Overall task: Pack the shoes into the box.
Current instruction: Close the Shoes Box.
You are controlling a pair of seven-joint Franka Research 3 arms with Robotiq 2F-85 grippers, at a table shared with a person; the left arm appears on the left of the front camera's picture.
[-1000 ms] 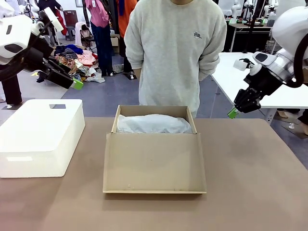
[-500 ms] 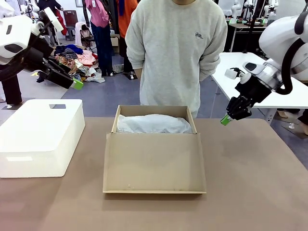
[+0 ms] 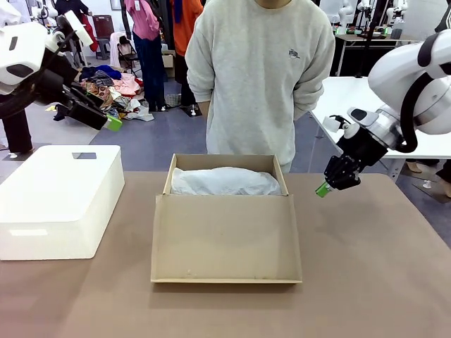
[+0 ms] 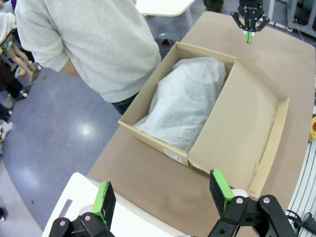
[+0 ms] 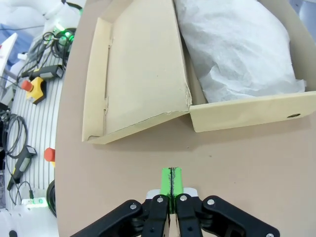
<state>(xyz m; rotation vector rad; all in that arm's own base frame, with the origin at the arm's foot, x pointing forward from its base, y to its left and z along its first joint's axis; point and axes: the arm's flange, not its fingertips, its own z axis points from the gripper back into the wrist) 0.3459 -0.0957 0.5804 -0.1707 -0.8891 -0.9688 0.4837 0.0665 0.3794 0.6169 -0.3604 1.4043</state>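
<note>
R arm stretched in low, right claw (image 3: pixel 323 189) angled down above table, pads pinched shut, empty. L arm raised, left claw (image 4: pixel 162 191) spread wide, empty. 1 cardboard box (image 3: pixel 225 232) just ahead of right claw tips, flap open, 1 paper wad (image 3: pixel 225 182) inside. 1 white bin (image 3: pixel 56 197) under left claw.

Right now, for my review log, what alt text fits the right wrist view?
The right gripper, jaws shut, hangs over the brown table beside the open cardboard box. White tissue paper fills the box; its lid flap lies folded out.
</note>
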